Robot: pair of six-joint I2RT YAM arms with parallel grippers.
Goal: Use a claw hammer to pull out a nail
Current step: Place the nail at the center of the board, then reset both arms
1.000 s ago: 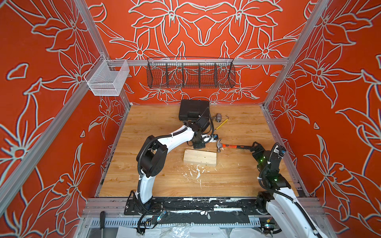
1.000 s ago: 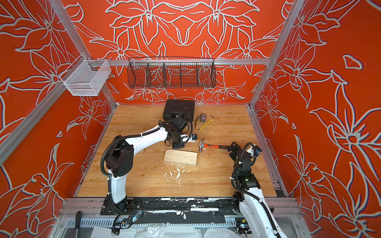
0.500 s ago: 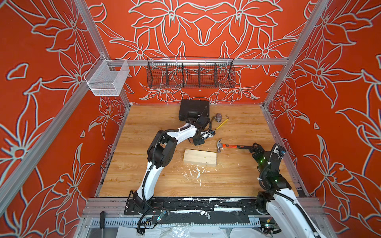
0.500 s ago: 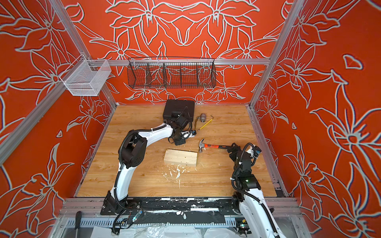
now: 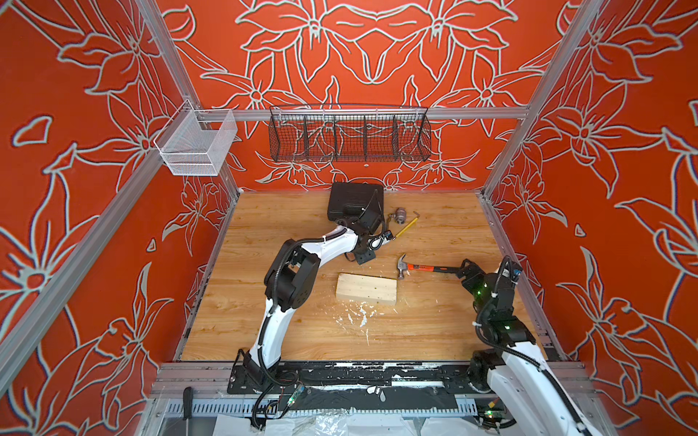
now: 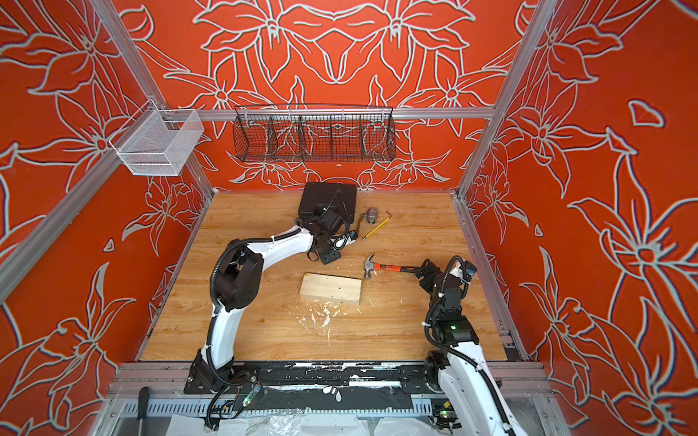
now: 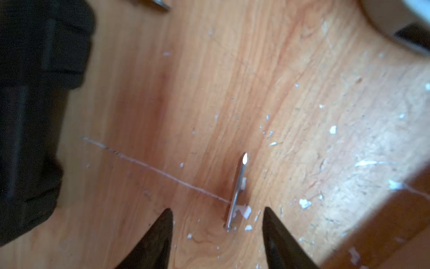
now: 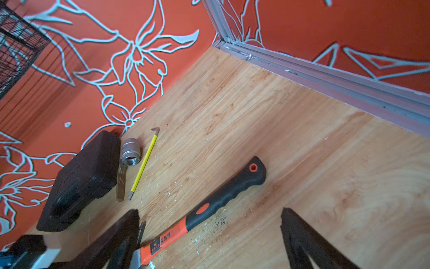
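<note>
Left wrist view gives you the nail (image 7: 237,191): it lies flat on the bare worktop (image 7: 232,81), between the two dark fingertips of the left gripper (image 7: 217,209). That gripper is spread, and neither fingertip touches the nail. A few white chips lie against the nail, and the black case (image 7: 35,116) sits close by. In both top views you find that case at the back edge of the worktop, with the left arm reaching just in front of it; the nail itself is too small to make out there.

The claw hammer (image 5: 423,267) lies flat toward the right edge of the worktop, its steel head just beside the far right corner of the pale wooden block (image 5: 366,288). Your right gripper (image 8: 209,210) is spread wide over the handle, one finger on either side of it; neither finger touches it. The thin yellow tool (image 8: 144,166) lies near the back edge.
</note>
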